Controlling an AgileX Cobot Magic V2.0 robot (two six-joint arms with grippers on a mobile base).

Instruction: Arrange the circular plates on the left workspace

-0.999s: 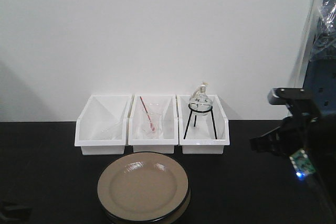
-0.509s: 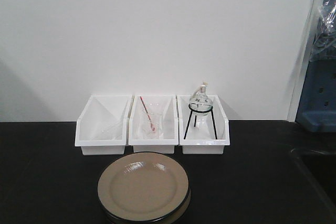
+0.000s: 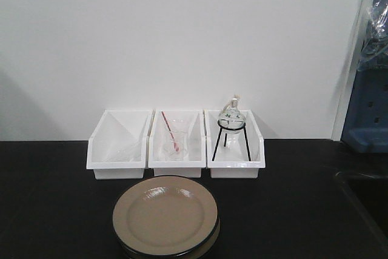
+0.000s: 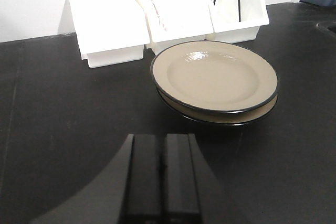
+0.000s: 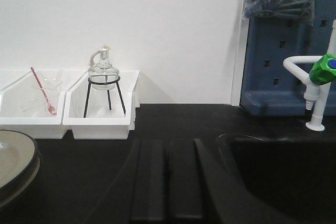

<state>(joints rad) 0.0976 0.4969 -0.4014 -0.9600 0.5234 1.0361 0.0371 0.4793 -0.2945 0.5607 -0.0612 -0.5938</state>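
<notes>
— While both plates sit stacked on the desk just before the white bins, whose jaws hold anything?
— Neither: left gripper and right gripper look closed, empty. Slide under the top rim squarely.

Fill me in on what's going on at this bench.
Nothing is being handled right now. Two circular plates sit stacked on the black countertop, in front of three white bins. The left end effector hovers shut near the stack, touching nothing. The right end effector, also shut, sits off by the sink.
</notes>
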